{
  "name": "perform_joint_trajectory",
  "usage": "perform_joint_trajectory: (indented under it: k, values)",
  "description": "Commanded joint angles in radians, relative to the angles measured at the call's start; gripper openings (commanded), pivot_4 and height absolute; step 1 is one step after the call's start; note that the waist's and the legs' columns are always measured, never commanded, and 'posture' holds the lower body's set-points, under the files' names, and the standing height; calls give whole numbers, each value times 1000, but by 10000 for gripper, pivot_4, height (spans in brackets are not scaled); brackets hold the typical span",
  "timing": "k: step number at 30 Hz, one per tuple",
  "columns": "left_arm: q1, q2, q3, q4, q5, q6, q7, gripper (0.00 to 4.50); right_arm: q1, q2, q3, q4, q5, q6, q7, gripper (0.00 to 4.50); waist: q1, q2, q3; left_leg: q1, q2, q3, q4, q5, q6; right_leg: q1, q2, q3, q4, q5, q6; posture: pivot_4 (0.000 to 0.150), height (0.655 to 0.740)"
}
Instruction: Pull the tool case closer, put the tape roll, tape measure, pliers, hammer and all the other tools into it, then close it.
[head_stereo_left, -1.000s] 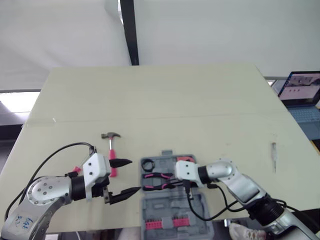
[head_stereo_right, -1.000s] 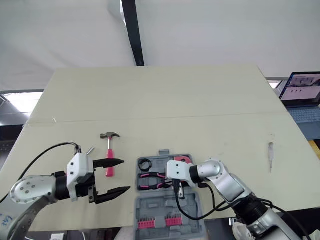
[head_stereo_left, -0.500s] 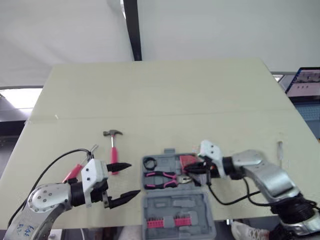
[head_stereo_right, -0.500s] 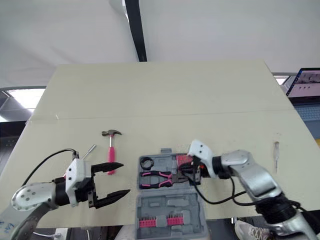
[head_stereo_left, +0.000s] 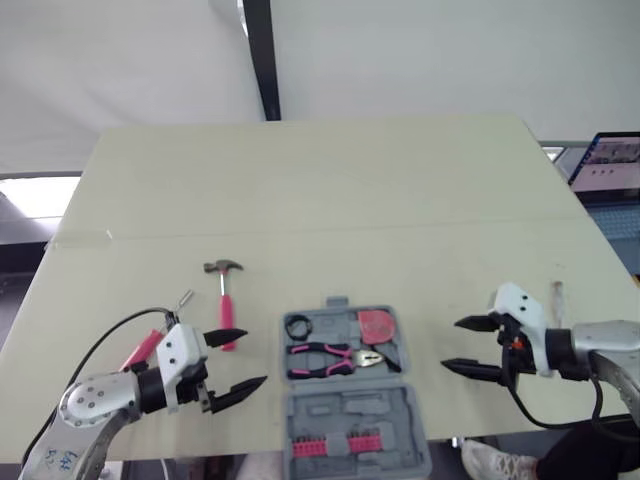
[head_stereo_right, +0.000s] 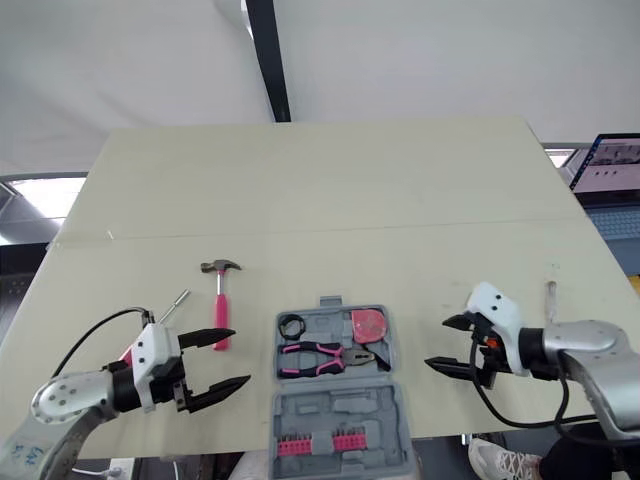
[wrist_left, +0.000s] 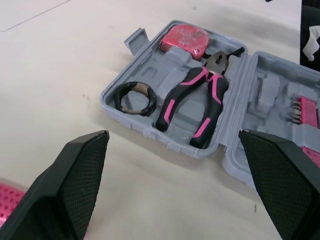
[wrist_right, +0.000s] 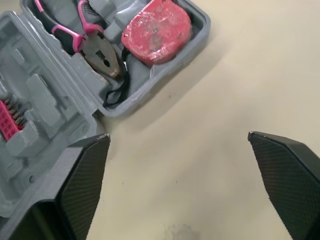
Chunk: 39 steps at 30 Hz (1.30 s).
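Three tools are already seated in the open case (head_stereo_left: 345, 385). The tape roll (head_stereo_left: 297, 326) is in its far-left pocket and the tape measure (head_stereo_left: 375, 324) in its far-right pocket. The pliers (head_stereo_left: 335, 355) are laid across the tray just nearer than both. A row of pink bits (head_stereo_left: 330, 443) is held in the case's near half.

The hammer (head_stereo_left: 223, 290) is left out on the surface (head_stereo_left: 320, 190), to the left of the case, with its head at the far end. A pink-handled screwdriver (head_stereo_left: 143, 347) is seen farther left of the case, partly hidden by the left arm. A slim tool (head_stereo_left: 558, 291), too small to be identified, lies well to the right of the case.

The left jaws are spread wide and empty, held just left of the case with the tips turned toward it. The right jaws are likewise spread and empty, held to the right of the case and apart from it.

The packing step is judged to be in hand and roughly half done, with the lid not yet closed. The hammer is judged the likely next item. For it, the left jaws would have to be swung away from the case, lowered over the pink handle and closed across it. The hammer would then be carried over and laid into a free recess. The screwdriver and the slim tool would be gathered afterwards, before the case is folded shut.
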Motion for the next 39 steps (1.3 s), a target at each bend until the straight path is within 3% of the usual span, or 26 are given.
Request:
perform_joint_trajectory:
  k: [1,8,9,16,19,28,39]
  values:
    - [21,-16,8,-20,15,-36,18,45000,23,-16,-67,2,22,-1,2,44176,0,0,0,0,0,0,0,0,0,0,0,0,0,0,0,1500,7400]
    - [52,-20,8,-23,30,-37,40,45000,42,-48,-38,52,0,13,10,44176,1,0,0,0,0,0,0,0,0,1,0,0,0,0,0,1500,7400]
    - [52,-22,5,-21,38,-37,48,42384,33,-52,-15,66,-16,1,10,41908,1,0,0,1,0,0,0,0,0,1,0,0,0,0,0,1500,7400]
    - [39,-14,-34,-39,65,-5,54,15691,-56,-38,115,115,-71,-37,5,14576,-1,0,0,0,0,0,0,0,0,0,0,0,0,0,0,1500,7400]
    - [21,1,-65,-33,91,3,49,640,-99,-30,180,127,-99,-52,9,146,2,0,0,0,0,-1,0,0,0,1,0,0,0,0,0,1500,7400]
    - [-56,16,-188,-31,177,51,58,225,-139,-22,314,123,-172,-81,11,23,0,0,0,0,0,-1,1,0,-1,0,0,0,0,0,0,1500,7400]
    - [-136,34,-266,-73,200,166,66,225,-118,29,367,14,-147,-27,-2,23,2,0,0,0,0,-1,1,0,-1,0,0,-1,0,0,0,1500,7400]
